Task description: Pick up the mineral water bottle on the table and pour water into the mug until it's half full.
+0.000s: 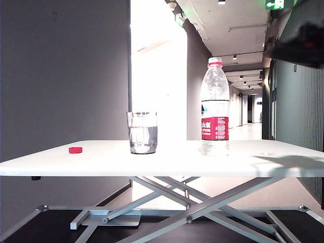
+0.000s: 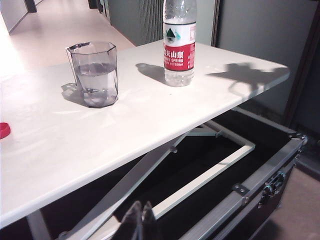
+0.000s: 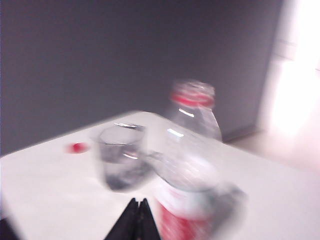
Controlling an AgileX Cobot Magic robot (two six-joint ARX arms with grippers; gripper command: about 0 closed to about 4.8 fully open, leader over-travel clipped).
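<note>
The mineral water bottle stands upright and uncapped on the white table, right of the mug, a clear tumbler holding some water. In the left wrist view, bottle and mug stand apart on the table. My left gripper is shut and empty, low and off the table's near edge. My right gripper is shut on nothing, above the table, short of the blurred bottle and mug. In the exterior view the right arm is a dark blur high at the right.
A small red cap lies on the table left of the mug, also seen as the cap and the cap. The crossed-leg frame is under the tabletop. An open metal-edged case sits below the left gripper.
</note>
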